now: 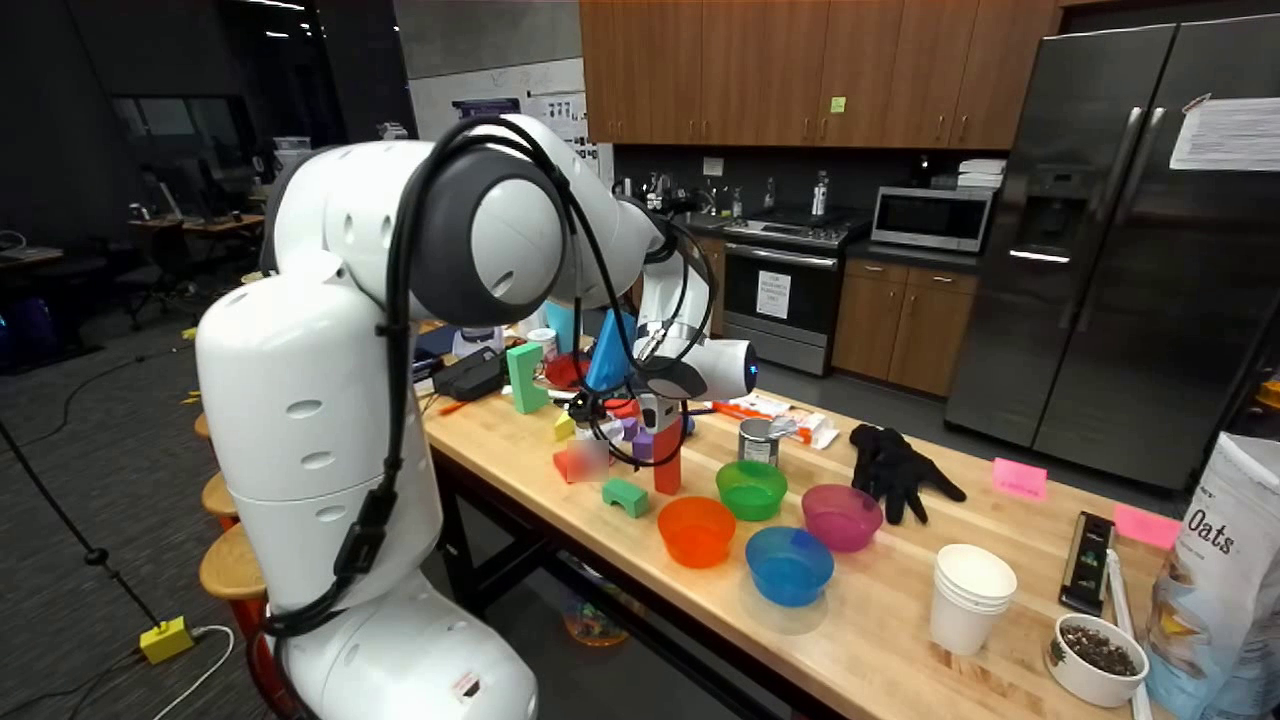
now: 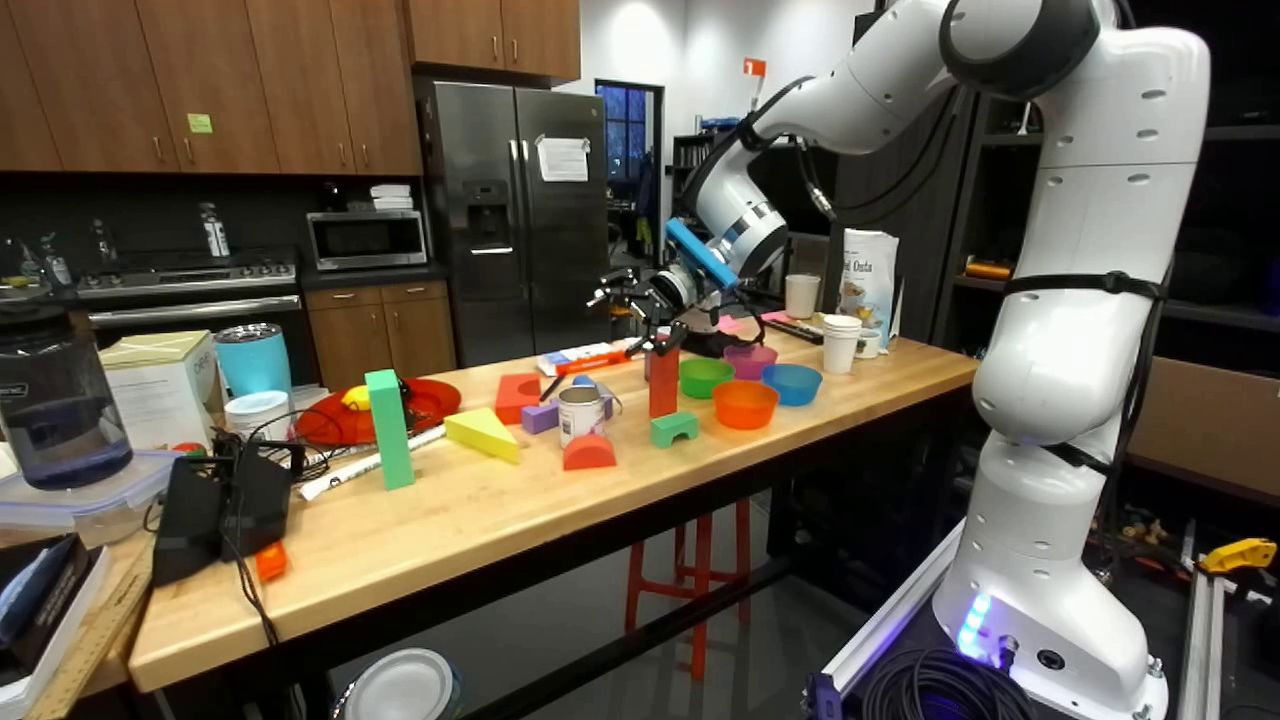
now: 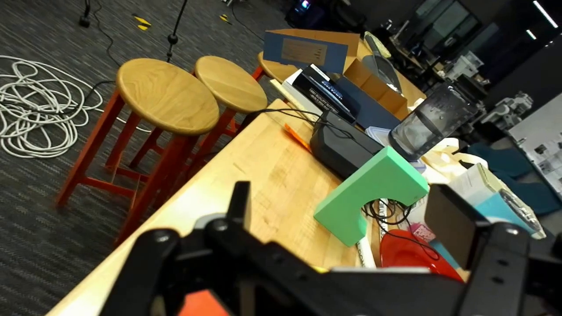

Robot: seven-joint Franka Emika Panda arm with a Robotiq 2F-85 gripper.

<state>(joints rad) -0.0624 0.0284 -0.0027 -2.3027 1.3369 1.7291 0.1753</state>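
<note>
My pincer [image 3: 340, 199] gapes wide, with room towards the bench edge [image 2: 560, 508]; nearby, a red block [image 2: 663, 385] stands, long axis vertical

In an exterior view, robot arm [image 2: 1090, 300] fills R side of pic; gripper [image 2: 620, 320] sits nr ctr, jaws spread, by top of upright red block [image 2: 663, 385], contact unclear. Green arch [image 2: 674, 429] is just below block in pic; orange bowl [image 2: 745, 408], green bowl [image 2: 703, 380], blue bowl [image 2: 792, 385] & pink bowl [image 2: 752, 362] cluster R of ctr. Tin can [image 2: 582, 418] stands L of block w/ red half-round [image 2: 589, 453] just below. Yellow wedge [image 2: 482, 434] lies further L, then tall green block [image 2: 390, 430], upright, w/ red dish [image 2: 430, 400] behind. Far L: clear pitcher [image 2: 60, 400], blue tumbler [image 2: 255, 362]. Fridge [image 2: 560, 250] upper ctr, microwave [image 2: 367, 240] to its L. White cups [image 2: 840, 350] & oats bag [image 2: 868, 290] R of bowls. Red stool [image 2: 702, 580] lower ctr under table [image 2: 500, 520].
</note>
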